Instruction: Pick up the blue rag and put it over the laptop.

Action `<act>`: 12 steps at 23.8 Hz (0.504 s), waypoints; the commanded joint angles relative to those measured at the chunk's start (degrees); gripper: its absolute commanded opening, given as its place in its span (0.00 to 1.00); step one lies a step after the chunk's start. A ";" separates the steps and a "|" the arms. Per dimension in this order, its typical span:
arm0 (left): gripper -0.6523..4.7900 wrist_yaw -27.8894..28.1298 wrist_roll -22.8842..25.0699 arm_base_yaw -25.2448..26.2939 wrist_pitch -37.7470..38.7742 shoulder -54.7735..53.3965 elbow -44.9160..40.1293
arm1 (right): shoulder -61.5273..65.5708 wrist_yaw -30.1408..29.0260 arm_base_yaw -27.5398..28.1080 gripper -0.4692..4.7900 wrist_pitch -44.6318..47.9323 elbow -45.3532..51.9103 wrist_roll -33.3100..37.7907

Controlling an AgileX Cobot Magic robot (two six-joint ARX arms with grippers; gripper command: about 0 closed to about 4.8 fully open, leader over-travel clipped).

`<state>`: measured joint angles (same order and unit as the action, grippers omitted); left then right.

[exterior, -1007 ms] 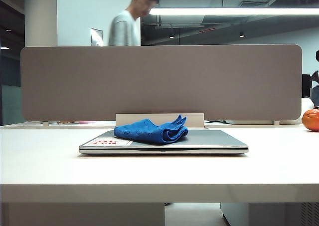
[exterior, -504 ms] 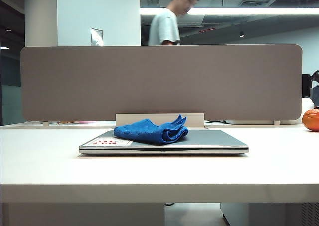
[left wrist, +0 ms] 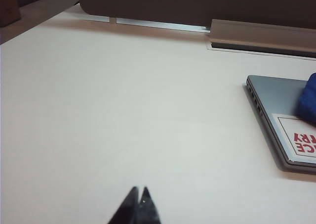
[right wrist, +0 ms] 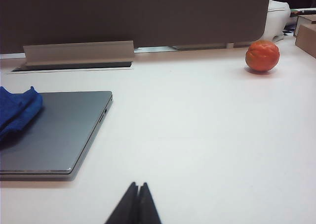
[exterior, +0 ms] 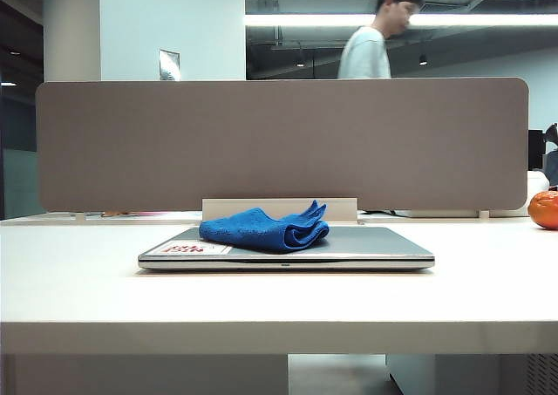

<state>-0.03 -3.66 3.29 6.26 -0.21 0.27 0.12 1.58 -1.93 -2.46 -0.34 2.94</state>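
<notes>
While the blue rag lies folded on the closed lid, both arms sit low near the table edge, apart from the laptop.

Blue rag (exterior: 264,228): bunched in soft folds on the laptop's lid, left of its middle in the exterior view, one corner sticking up toward 1 o'clock; touching the lid, held by nothing.

Laptop (exterior: 375,242): thin silver-grey, closed, flat on the white table (exterior: 279,303), its front edge facing the exterior camera.

Sticker (exterior: 187,248): white with red letters, on the lid's front corner at about 8 o'clock from the rag.

Left gripper (left wrist: 139,204): dark fingertips pressed together, clenched on nothing, over bare table; the laptop's sticker corner lies toward 2 o'clock from it, well apart.

Right gripper (right wrist: 137,204): fingertips meeting in a narrow point, clamped with nothing between them, over bare table; the laptop's other front corner lies toward 10 o'clock, apart.

Orange fruit (right wrist: 262,56): on the table far to the right, well away from the laptop.

Divider panel (exterior: 279,142): grey-brown, upright behind the laptop.

Person (exterior: 375,37): walking behind the panel, at about 1 o'clock from the rag.
</notes>
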 commanded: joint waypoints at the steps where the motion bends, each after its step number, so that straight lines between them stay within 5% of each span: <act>1: 0.11 -0.20 0.22 0.02 -0.61 -0.02 0.17 | -0.13 1.31 -0.02 0.08 -0.17 0.31 -0.39; 12: 0.11 -0.20 0.22 0.02 -0.61 -0.02 0.17 | -0.13 1.40 -0.02 0.08 -0.39 0.31 -0.15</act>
<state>-0.03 -3.66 3.29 6.26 -0.16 0.27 0.12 2.85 -1.93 -3.46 -0.34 2.70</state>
